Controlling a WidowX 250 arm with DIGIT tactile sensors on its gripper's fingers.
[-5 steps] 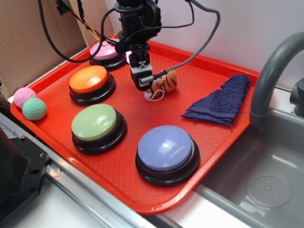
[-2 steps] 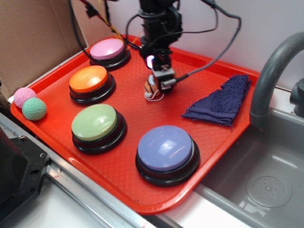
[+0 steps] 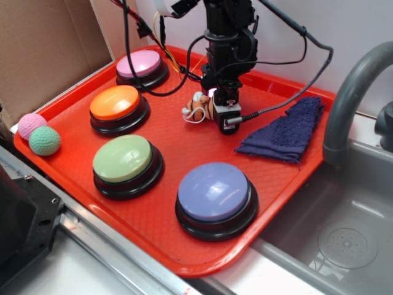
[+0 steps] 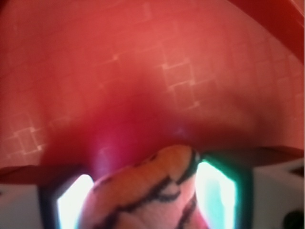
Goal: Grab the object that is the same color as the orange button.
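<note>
The small orange tiger toy (image 3: pixel 198 105) with black stripes rests on the red tray (image 3: pixel 178 144), right of the orange button (image 3: pixel 115 102); its thin white loop trails to the left. My gripper (image 3: pixel 222 119) is down at tray level just right of the toy, with its body covering part of it. In the wrist view the tiger toy (image 4: pixel 143 195) fills the gap between the two lit pads, touching both, and my gripper (image 4: pixel 145 172) is shut on it just above the tray surface.
On the tray also stand a pink button (image 3: pixel 139 63), a green button (image 3: pixel 122 158) and a purple button (image 3: pixel 214 191). A dark blue cloth (image 3: pixel 284 131) lies to the right. Pink (image 3: pixel 31 125) and green (image 3: pixel 44 140) knitted balls sit at the tray's left corner. A grey faucet (image 3: pixel 350 92) and sink are at right.
My gripper has swung from left of the toy across it to its right side and turned. The toy has shifted left and now sits between the fingers.
</note>
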